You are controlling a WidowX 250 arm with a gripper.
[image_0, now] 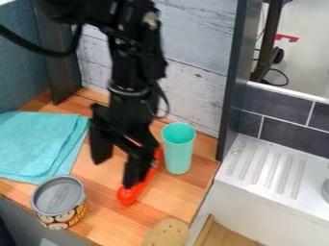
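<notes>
Over the middle of the wooden counter hangs the black gripper point(116, 172), its fingers spread apart with nothing seen between them. Its right-hand finger point(135, 168) overlaps a long red-orange object point(131, 193) lying slantwise on the counter; whether they touch I cannot tell. Part of that object is hidden behind the finger. Just right of it stands a turquoise cup point(179, 149), upright. A closed tin can point(59, 196) with a patterned label is at the lower left of the gripper. A folded turquoise cloth point(40, 144) lies to the left.
A tan, speckled, rounded object point(167, 234) is at the counter's front edge. White-grey wood panelling point(199, 41) rises behind the counter, with a dark upright post point(233, 91) to its right. Beyond the post is a white sink unit with a ridged drainboard point(267, 168).
</notes>
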